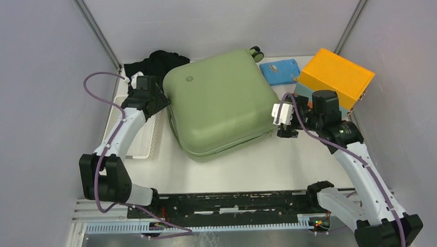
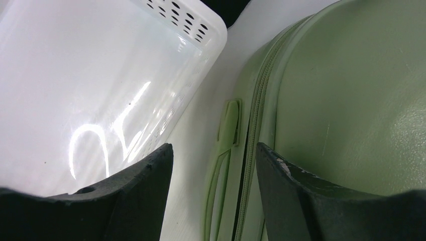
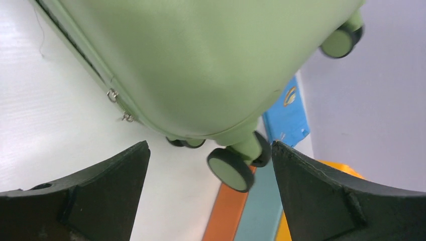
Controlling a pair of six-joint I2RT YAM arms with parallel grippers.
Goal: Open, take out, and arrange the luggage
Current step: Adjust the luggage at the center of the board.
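Observation:
The sage-green luggage (image 1: 221, 104) lies flat and closed in the middle of the table, wheels toward the back right. My left gripper (image 1: 162, 103) is at its left edge. In the left wrist view the left gripper (image 2: 213, 146) is open over the side handle (image 2: 228, 125) and zip (image 2: 256, 115), holding nothing. My right gripper (image 1: 281, 130) is at the luggage's right corner. In the right wrist view the right gripper (image 3: 210, 144) stands wide open, with a black-rimmed wheel (image 3: 231, 170) in the gap and untouched. Two metal zip pulls (image 3: 120, 106) hang on the seam.
A white perforated basket (image 1: 143, 141) sits left of the luggage, close to my left finger (image 2: 140, 196). An orange and light-blue box (image 1: 335, 78) stands at the right, a blue flat packet (image 1: 279, 72) behind the luggage and black cloth (image 1: 159, 62) at the back left. Grey walls enclose the table.

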